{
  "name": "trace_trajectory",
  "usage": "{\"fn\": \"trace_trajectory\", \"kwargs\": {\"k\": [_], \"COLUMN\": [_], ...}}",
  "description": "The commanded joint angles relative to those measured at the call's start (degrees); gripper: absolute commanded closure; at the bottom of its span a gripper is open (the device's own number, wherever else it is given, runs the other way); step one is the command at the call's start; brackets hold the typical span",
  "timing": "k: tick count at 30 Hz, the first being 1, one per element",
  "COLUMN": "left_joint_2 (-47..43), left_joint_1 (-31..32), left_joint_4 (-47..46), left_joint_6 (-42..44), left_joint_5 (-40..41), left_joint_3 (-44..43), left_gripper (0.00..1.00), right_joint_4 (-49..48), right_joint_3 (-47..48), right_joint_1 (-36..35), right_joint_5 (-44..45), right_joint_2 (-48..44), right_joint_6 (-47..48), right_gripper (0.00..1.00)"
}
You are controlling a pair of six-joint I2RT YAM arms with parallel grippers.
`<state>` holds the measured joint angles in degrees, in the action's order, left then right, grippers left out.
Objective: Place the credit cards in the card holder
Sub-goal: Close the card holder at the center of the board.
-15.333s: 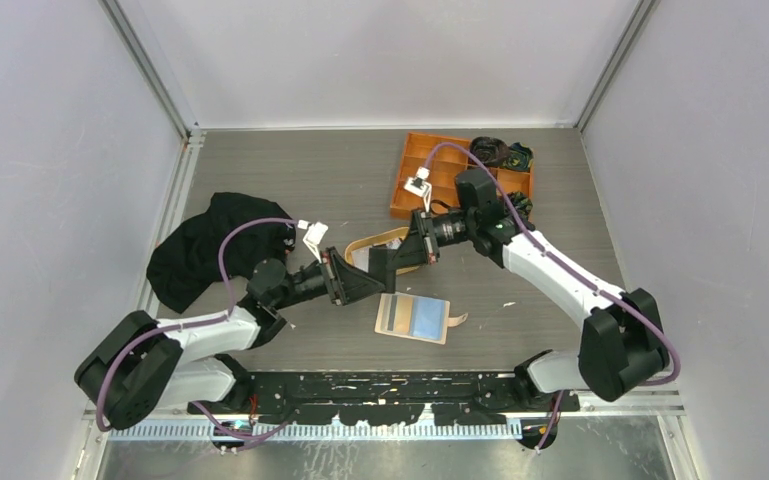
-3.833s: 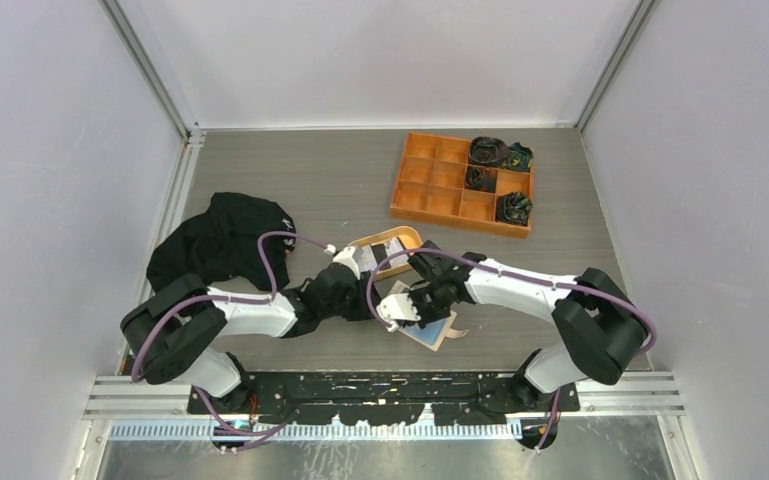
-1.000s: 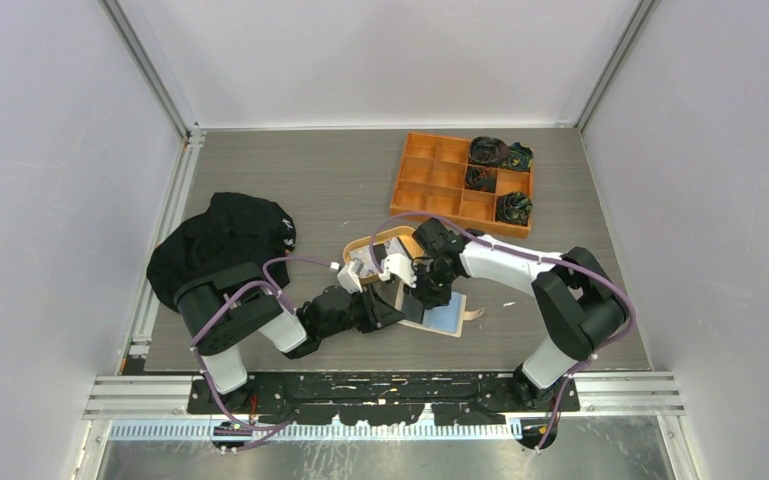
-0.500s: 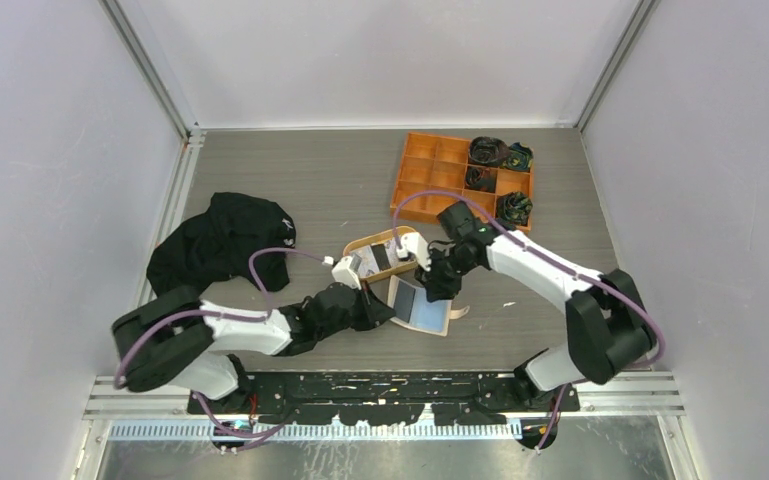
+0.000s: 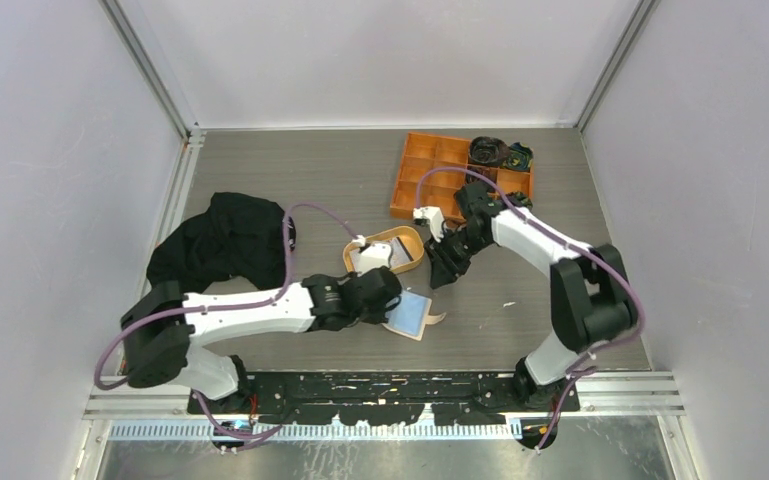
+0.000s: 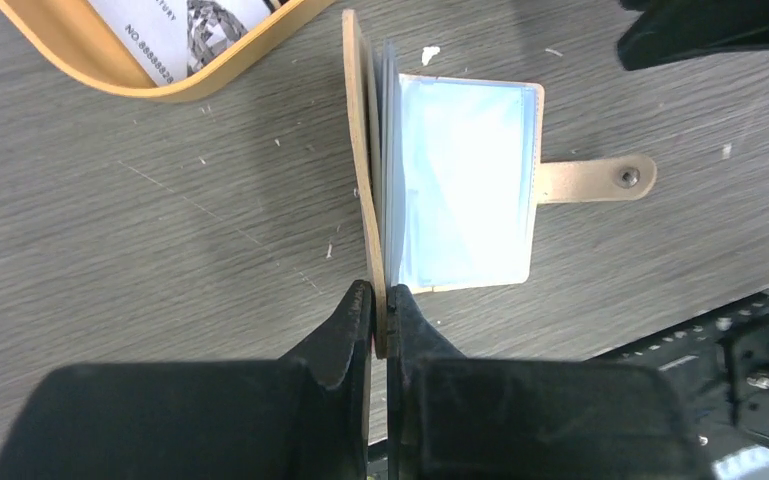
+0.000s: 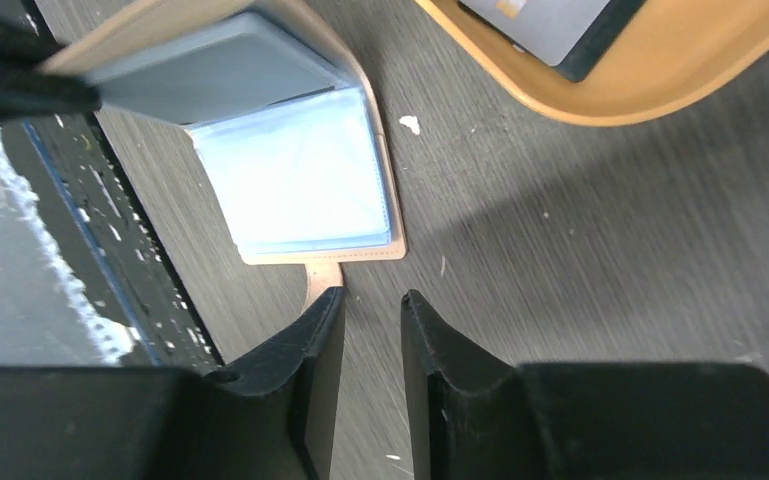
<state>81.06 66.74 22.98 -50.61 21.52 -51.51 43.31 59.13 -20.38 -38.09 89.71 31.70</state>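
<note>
A lab test cell: white panel walls (image 5: pixel 380 60) enclosing a grey table (image 5: pixel 290 180).

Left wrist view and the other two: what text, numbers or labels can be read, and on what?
"NO.88888": on the white card in the oval tray, left wrist view; the rest is not readable.
Line above it, perhaps ending "UTURY": too small to be sure.
Grey card, right wrist view: gold chip, no readable text.
Card holder: none.
Top view: nothing readable.

The top camera looks steeply down across the whole table (image 5: pixel 310 180). Both wrist cameras sit close, facing down at the open card holder (image 6: pixel 460 180), shared by all three views.
</note>
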Motion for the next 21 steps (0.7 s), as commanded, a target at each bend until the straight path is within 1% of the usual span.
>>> {"fn": "trace_trajectory", "kwargs": {"k": [1, 3, 6, 9, 12, 15, 19, 21], "left_joint_2": [6.3, 10.5, 17.1, 23.3, 27.5, 28.7, 27.0, 25.8], "left_joint_1": [3.4, 5.4, 7.9, 9.7, 10.6, 10.8, 10.9, 10.8], "left_joint_4": [14.6, 18.2, 23.3, 25.5, 25.9, 23.1, 17.0, 12.8], "left_joint_6": [4.7, 5.8, 6.8, 7.7, 8.2, 8.6, 9.2, 9.8], "left_joint_5": [8.7, 10.6, 12.5, 12.6, 11.5, 8.8, 5.1, 2.6], "left_joint_3": [-9.8, -14.3, -21.4, -28.1, -31.9, -32.4, -30.1, -28.2], "left_gripper": [1.0, 1.0, 0.99, 0.97, 0.93, 0.83, 0.72, 0.62], "right_joint_4": [5.8, 7.7, 6.9, 6.9, 7.8, 8.2, 8.3, 8.5], "right_joint_3": [6.1, 7.9, 8.0, 7.9, 8.3, 8.5, 8.5, 8.6], "right_joint_1": [-0.1, 0.1, 0.2, 0.2, 0.2, 0.2, 0.2, 0.2], "right_joint_5": [-2.6, -2.6, -1.8, -1.6, -1.3, -1.0, -0.8, -0.7], "right_joint_2": [7.7, 10.8, 12.9, 14.4, 15.8, 16.8, 17.3, 17.4], "right_joint_6": [-6.7, -8.1, -10.7, -12.0, -12.1, -12.2, -12.3, -12.3], "right_gripper": [0.68, 0.68, 0.68, 0.69, 0.7, 0.71, 0.71, 0.71]}}
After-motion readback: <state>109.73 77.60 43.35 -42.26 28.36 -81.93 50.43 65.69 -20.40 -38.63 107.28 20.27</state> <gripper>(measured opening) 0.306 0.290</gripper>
